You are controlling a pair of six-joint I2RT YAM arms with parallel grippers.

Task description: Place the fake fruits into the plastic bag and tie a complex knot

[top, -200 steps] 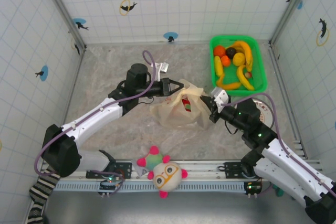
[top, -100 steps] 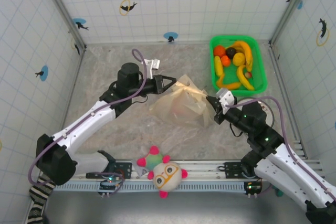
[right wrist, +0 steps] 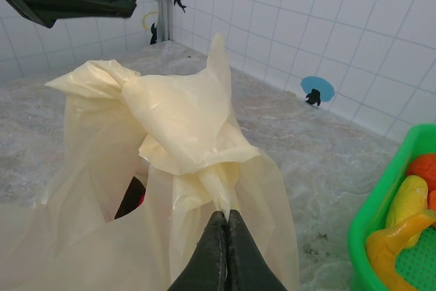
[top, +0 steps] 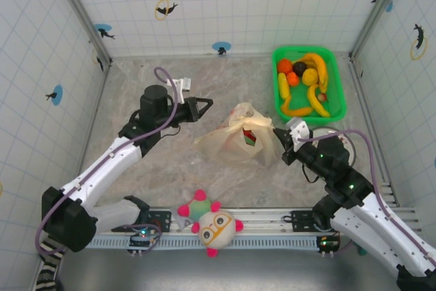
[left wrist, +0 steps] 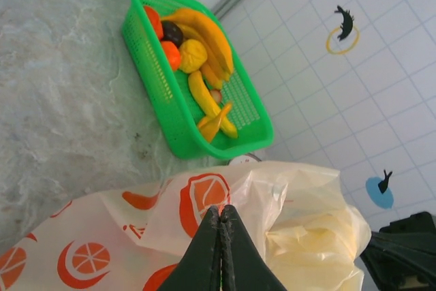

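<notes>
Fingers first: our right fingers [right wrist: 223, 231], just short of the green basket's near left corner, are pressed together on a thin twist of film from the plastic bag [top: 228, 144]. In the right wrist view that strand runs straight down into the closed tips. The bag lies slumped on the marbled grey counter [top: 136, 80], about midway between near and far and a little right of centre, and our right fingers touch its right side. Its cream handle strips are gathered at the top into the knot [right wrist: 160, 110], a bunched lump with one flat tail sticking out to the left and another standing up. Below the knot a red and green shape [top: 248, 138] shows through the film; we cannot tell whether it is a fruit inside or one of the bag's prints. Orange-slice prints show on the film nearest our left fingers [left wrist: 219, 236], which sit farther back and to the left. They point right toward the bag but stand apart from it, closed tip to tip with nothing between them. In the far right corner the green basket [left wrist: 160, 100] holds the fake fruits [top: 306, 76]: yellow bananas, an orange piece, a red one and a dark maroon one. Beyond it rises the white tiled wall [top: 225, 5] with its dolphin stickers.
</notes>
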